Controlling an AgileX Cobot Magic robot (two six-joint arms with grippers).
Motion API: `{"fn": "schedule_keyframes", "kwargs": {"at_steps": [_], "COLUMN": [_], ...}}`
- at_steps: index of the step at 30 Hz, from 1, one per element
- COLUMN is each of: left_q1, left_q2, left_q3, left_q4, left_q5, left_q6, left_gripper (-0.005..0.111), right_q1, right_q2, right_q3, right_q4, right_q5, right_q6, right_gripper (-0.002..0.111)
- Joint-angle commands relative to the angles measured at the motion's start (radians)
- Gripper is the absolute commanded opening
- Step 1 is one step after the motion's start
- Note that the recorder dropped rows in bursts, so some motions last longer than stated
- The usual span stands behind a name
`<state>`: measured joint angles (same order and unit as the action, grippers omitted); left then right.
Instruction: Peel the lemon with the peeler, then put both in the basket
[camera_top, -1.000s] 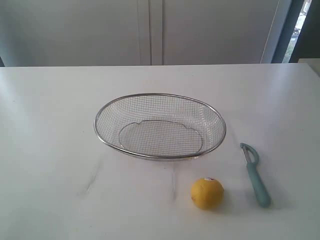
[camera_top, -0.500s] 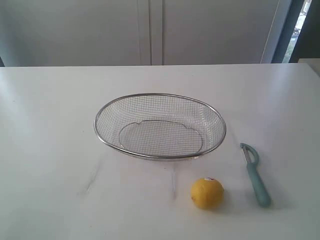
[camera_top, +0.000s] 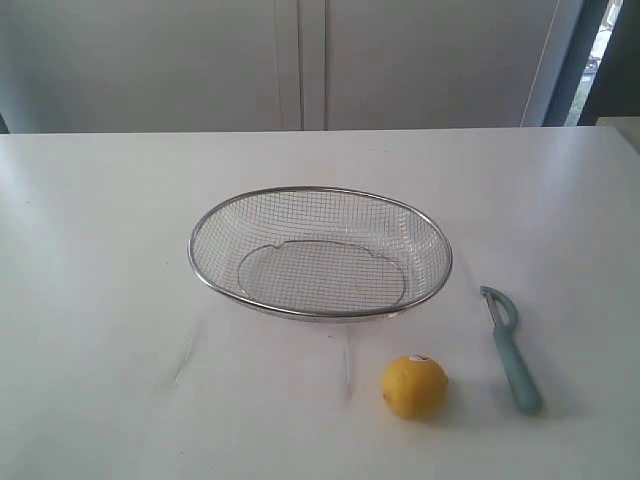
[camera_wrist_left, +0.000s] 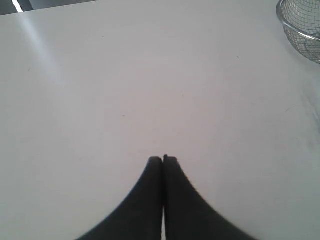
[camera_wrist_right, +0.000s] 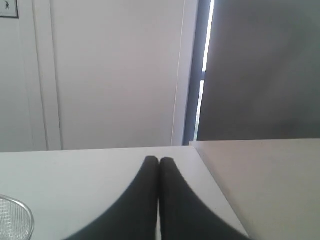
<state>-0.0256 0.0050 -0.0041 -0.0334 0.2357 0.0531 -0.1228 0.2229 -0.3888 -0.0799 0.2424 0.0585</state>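
Looks like a plain lab or office room: bare white table (camera_top: 90, 200), flat white wall panels (camera_top: 420, 60) behind the table, window strip (camera_top: 603, 45) past its far right corner.

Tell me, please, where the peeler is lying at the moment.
In the exterior view the peeler lies on the table at the lower right, just right of the lemon and apart from the basket.

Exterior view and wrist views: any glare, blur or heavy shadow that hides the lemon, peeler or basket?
Exterior view: even light, lemon, peeler and basket sharp, faint shadows only. Left wrist view: table washed out pale, left gripper a soft dark shape. Right wrist view: bright strip of daylight, right gripper in silhouette.
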Motion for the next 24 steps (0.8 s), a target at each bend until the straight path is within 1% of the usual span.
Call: {"fn": "schedule_keyframes", "kwargs": {"at_steps": [1,11,17,24], "left_q1": [0.002,0.002,0.002,0.002], "left_q2": [-0.005,-0.005,-0.005,-0.005], "left_q3": [0.004,0.004,0.004,0.004], "left_q4": [-0.003,-0.003,-0.003,-0.003], "left_q5": [-0.003,-0.003,-0.003,-0.003], "left_q6": [0.001,0.001,0.001,0.001], "left_gripper": [0.0,0.0,0.0,0.0], "right_q1": [-0.008,-0.008,-0.008,-0.008], "right_q2": [0.077,0.306,0.387,0.392], "right_q3": [-0.062,-0.244,-0.305,-0.308], "right_q4": [-0.002,-0.002,-0.002,-0.002], "right_q5": [0.07,0.297,0.297,0.272], "right_q6": [0.0,0.002,0.002,0.002], "right_gripper": [0.0,0.0,0.0,0.0]}}
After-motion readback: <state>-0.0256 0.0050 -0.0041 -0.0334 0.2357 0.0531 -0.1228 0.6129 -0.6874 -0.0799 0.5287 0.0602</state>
